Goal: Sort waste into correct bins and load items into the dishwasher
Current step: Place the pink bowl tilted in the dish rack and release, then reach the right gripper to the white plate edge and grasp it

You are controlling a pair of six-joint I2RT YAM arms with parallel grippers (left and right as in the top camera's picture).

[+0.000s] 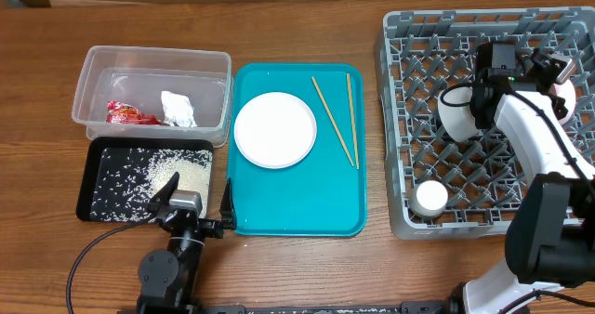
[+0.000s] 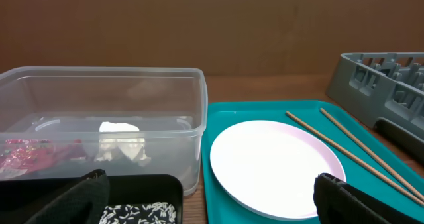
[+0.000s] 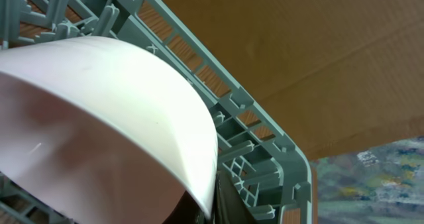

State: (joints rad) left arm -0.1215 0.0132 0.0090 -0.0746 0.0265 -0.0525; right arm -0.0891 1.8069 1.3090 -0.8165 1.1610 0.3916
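L tool (image 1: 195, 201) wide open, raised; R arm (image 1: 535, 133) extended, R tool (image 1: 470, 108) gripping bowl (image 1: 454, 121).

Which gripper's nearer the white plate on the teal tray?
Left. The left gripper sits by the near corner of the teal tray, close to the plate; the right gripper is over the grey rack, past the tray's opposite edge.

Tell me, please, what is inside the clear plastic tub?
Inside the clear tub lie a red snack wrapper and a crumpled white tissue, side by side. Nothing else shows; anything beneath those two is covered.
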